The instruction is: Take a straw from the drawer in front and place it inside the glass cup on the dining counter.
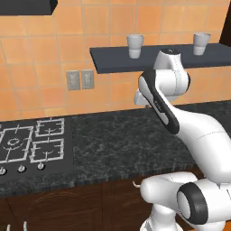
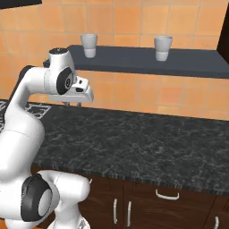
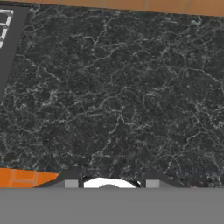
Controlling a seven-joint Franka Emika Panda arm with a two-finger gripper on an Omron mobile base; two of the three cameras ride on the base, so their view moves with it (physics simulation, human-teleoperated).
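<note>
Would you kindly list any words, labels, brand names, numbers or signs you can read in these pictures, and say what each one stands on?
None: no readable text shows in these pictures.
The two white cups on the dark shelf are plain.
The wall outlets, the hob knobs and the black worktop carry no writing.
The robot arm bears no readable brand mark.

Two white cups [image 1: 135, 46] (both shelved), two wall outlets [image 1: 80, 80], one hob [image 1: 31, 144].
</note>
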